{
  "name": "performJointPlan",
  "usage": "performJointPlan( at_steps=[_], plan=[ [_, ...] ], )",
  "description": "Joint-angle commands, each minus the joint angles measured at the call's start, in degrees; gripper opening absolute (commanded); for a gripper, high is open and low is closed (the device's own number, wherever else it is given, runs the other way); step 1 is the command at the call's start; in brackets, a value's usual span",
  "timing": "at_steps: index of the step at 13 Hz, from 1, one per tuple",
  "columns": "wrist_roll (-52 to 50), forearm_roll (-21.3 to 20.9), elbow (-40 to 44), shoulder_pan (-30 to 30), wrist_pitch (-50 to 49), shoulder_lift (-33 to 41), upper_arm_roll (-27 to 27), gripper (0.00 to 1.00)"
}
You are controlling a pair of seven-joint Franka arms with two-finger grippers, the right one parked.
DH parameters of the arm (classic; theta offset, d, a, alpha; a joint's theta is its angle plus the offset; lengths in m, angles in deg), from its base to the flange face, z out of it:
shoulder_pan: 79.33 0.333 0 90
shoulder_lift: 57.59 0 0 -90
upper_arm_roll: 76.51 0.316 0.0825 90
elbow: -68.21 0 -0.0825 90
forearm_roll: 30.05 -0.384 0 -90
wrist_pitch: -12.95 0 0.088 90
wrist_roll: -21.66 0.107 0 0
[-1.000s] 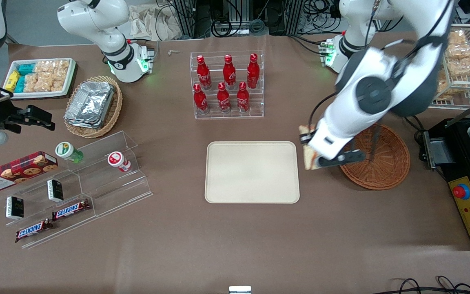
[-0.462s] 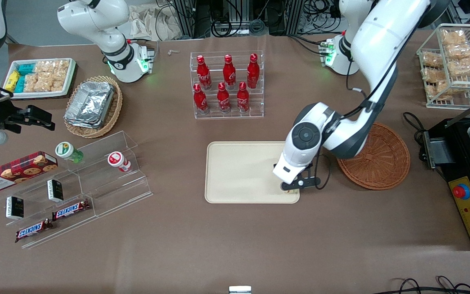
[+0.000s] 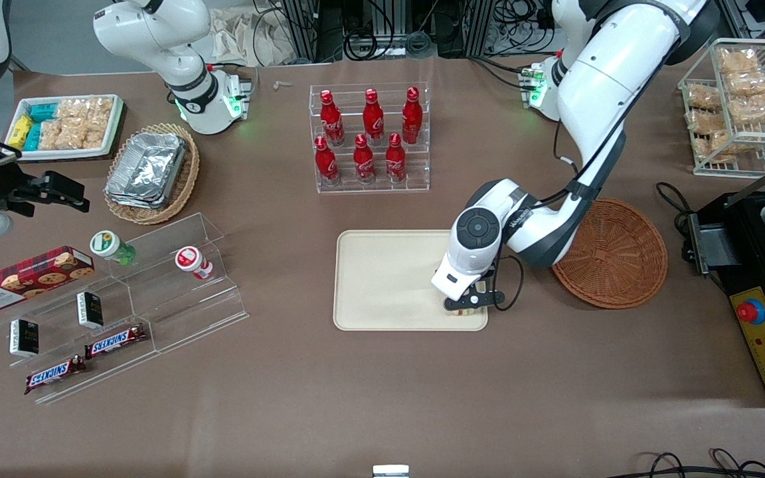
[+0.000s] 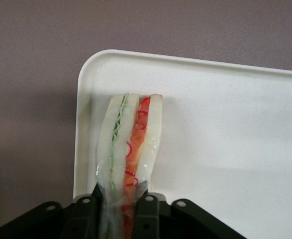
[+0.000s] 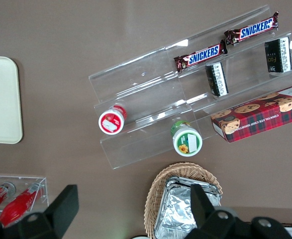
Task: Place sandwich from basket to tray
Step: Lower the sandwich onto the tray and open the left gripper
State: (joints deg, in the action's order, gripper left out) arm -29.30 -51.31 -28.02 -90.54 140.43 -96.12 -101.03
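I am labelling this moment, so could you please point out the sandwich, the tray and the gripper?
sandwich [image 4: 128, 144]: left wrist view, on its striped filling edge.
tray [image 3: 382, 279]: front view, on its bare middle.
gripper [image 4: 122, 215]: left wrist view, between the fingertips, jaws shut on the sandwich.

The front camera looks steeply down over the whole bench. The left wrist camera hangs close above the tray [image 4: 225, 139] corner nearest the basket [image 3: 611, 254], probably facing straight down. Both views share that corner, with the gripper [image 4: 116, 216] holding the sandwich [image 4: 128, 144] there.
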Motion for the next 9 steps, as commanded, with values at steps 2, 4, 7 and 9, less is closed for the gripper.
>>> performJointPlan(
  at_steps=[2,4,7,9],
  plan=[
    [-2.3,-0.5,1.4,-0.1,-0.2,-0.1,0.1,1.0],
    [-2.3,-0.3,1.6,0.1,-0.4,0.4,0.1,1.0],
    [-2.0,0.3,2.4,0.3,-9.7,7.1,0.5,1.0],
    [-0.4,6.1,6.4,0.4,-20.3,11.5,2.3,1.0]
  ],
)
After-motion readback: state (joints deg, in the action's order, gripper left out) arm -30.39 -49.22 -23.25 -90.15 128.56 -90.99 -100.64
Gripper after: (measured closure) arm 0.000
